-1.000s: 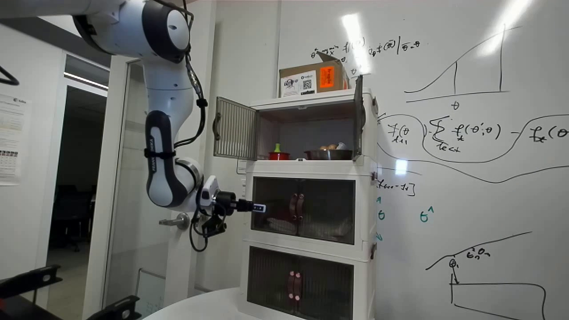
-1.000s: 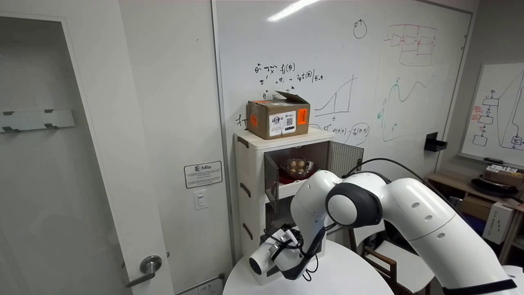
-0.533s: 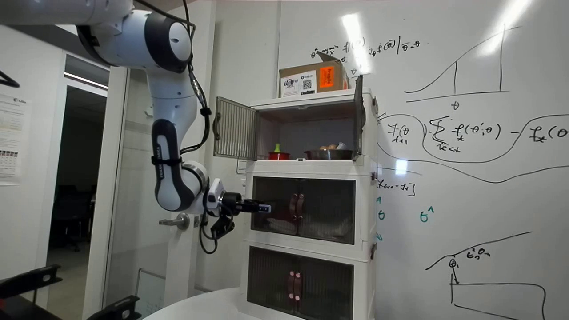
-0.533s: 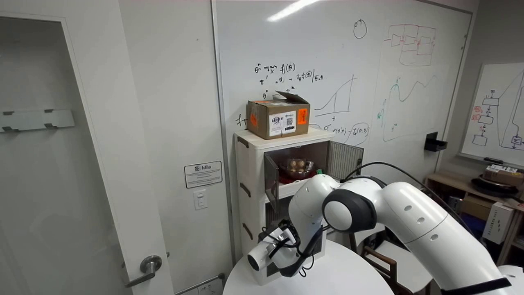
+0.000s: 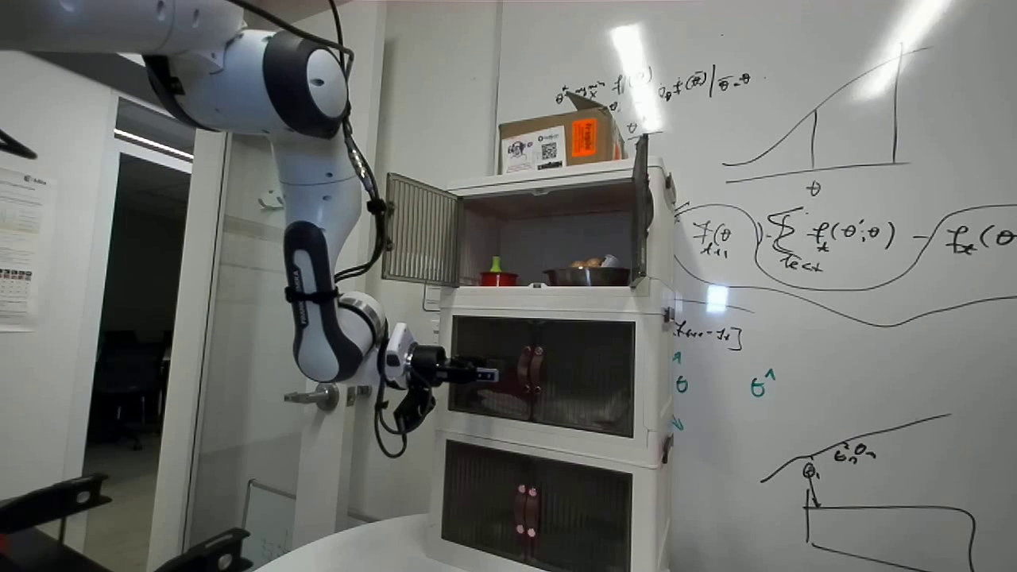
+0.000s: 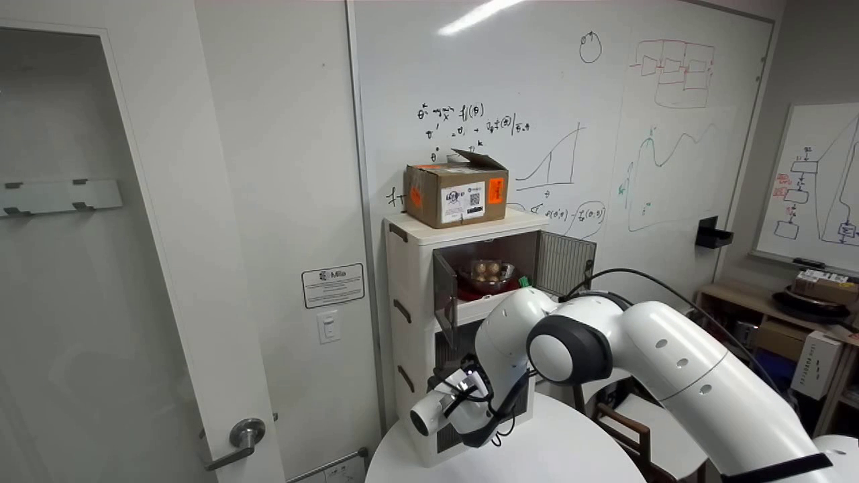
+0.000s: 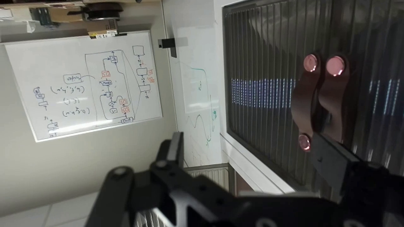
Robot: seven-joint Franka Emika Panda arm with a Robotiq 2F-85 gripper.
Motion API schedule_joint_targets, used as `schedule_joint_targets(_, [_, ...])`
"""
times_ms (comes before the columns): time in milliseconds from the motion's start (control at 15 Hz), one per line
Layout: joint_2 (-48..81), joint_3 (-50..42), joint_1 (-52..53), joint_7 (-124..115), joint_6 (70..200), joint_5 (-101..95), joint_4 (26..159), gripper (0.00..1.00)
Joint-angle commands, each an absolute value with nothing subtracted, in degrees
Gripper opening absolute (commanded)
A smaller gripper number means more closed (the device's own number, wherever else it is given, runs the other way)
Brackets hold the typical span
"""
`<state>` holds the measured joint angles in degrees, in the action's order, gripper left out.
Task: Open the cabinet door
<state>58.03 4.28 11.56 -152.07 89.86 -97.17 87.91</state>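
Both exterior views show you the tall, narrow, white three-tier cabinet (image 5: 550, 299); in an exterior view your white-and-black jointed arm (image 6: 570, 345) hides much of its front. The roughly square, ribbed, grey-brown see-through cabinet door (image 7: 268, 60), one of the closed middle-tier pair, is cropped in the wrist view; what lies behind it looks murky. Your black end effector (image 5: 486, 374) is released before that tier, jaws wide apart. One grey finger pad (image 7: 331, 160) overlaps a brown strap handle (image 7: 337, 96); you cannot tell whether they touch.
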Motion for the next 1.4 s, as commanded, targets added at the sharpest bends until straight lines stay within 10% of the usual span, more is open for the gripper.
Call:
schedule_joint_targets(0, [59.77, 3.69, 10.82, -154.63, 89.83, -97.78, 85.78, 1.0])
schedule_joint_targets(1333, [63.5, 4.19, 11.14, -146.39, 92.49, -99.74, 78.75, 1.0])
